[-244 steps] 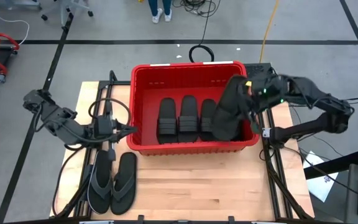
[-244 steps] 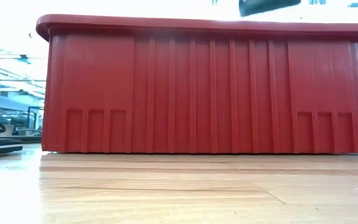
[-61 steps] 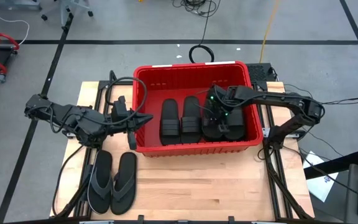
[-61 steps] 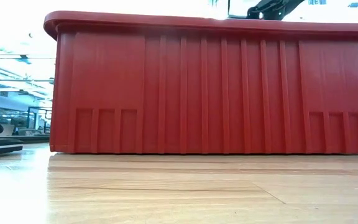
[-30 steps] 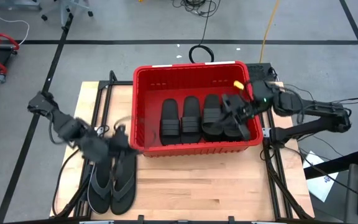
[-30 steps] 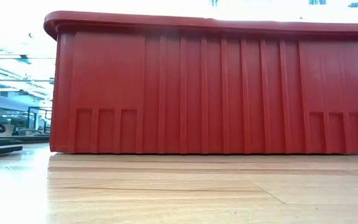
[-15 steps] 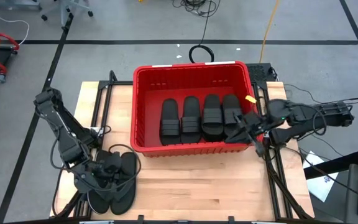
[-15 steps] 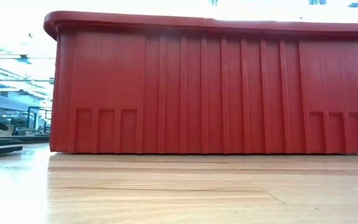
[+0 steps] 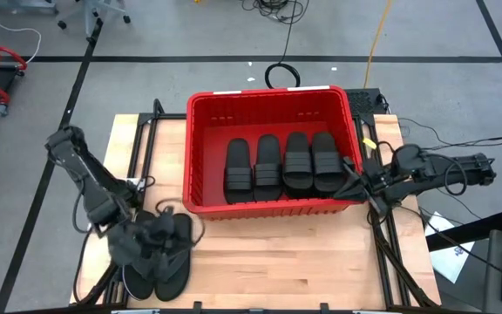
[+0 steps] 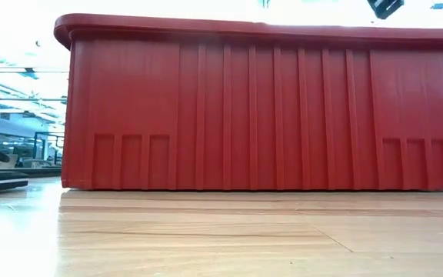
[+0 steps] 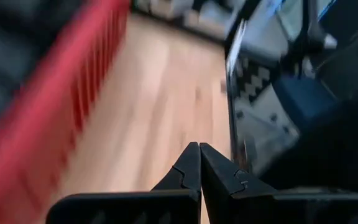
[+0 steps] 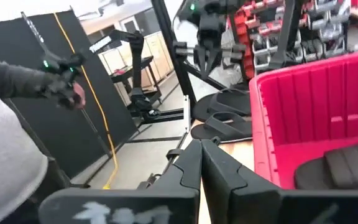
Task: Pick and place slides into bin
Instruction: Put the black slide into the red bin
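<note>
The bin (image 9: 200, 153) sits upper centre with four slides (image 9: 281, 163) in a row inside; two flip-flops (image 9: 171, 262) lie lower left. Since half a second ago, the left gripper (image 9: 158, 234) has stayed over the flip-flops, shut and empty. The right gripper (image 9: 353, 181), shut and empty, has drawn back to the bin's right rim.

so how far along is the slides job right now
Done: four broad-strap slides lie side by side in the red bin. In hand: nothing. The right gripper is shut and empty at the bin's right wall; the left gripper, also shut, is over the two thong flip-flops on the table. Left: those two flip-flops are the only slides visible outside the bin.
</note>
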{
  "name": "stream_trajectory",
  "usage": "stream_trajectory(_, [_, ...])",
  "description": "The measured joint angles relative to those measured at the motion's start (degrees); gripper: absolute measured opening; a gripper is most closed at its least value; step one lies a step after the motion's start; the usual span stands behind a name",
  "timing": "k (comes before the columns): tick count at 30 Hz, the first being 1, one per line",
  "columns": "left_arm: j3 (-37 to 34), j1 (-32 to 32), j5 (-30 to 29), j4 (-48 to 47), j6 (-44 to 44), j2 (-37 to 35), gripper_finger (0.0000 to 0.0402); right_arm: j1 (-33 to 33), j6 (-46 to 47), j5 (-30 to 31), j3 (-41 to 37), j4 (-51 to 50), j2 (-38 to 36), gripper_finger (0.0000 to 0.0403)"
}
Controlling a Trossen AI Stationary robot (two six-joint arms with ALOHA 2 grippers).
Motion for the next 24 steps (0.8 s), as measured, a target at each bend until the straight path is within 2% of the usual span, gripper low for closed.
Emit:
stream_trajectory(6, [14.7,12.5,-0.1,2.5,34.6,1.8,0.0,0.0,-3.7,-0.1,-0.6,0.3,-0.7,0.0])
stream_trajectory(8, [19.8,16.3,-0.2,0.4,45.3,2.8,0.0,0.0,-5.0,-0.1,-0.6,0.4,-0.8,0.0])
stream_trajectory(10, [24.2,20.1,-1.2,-6.1,51.5,3.4,0.0,-0.1,-5.3,-0.1,-0.6,0.4,-0.7,0.0])
stream_trajectory(12, [27.0,23.7,-3.0,-18.3,50.3,2.9,0.0,-0.1,-5.3,-0.1,-0.6,0.4,-0.7,0.0])
stream_trajectory(14, [27.8,27.2,-2.6,-29.5,44.7,1.0,0.0,-0.1,-5.0,-0.1,-0.6,0.4,-0.7,0.0])
stream_trajectory(16, [26.3,29.7,0.7,-33.9,39.3,-2.3,0.0,-0.1,-4.7,-0.2,-0.6,0.4,-0.7,0.0])
stream_trajectory(19, [20.0,29.2,5.7,-32.3,34.5,-8.6,0.0,0.0,-3.0,-0.3,-0.6,0.4,-0.7,0.0])
stream_trajectory(24, [4.7,22.4,6.7,-23.1,20.7,-18.7,0.0,0.0,0.2,-0.2,-0.6,0.4,-0.7,0.0])
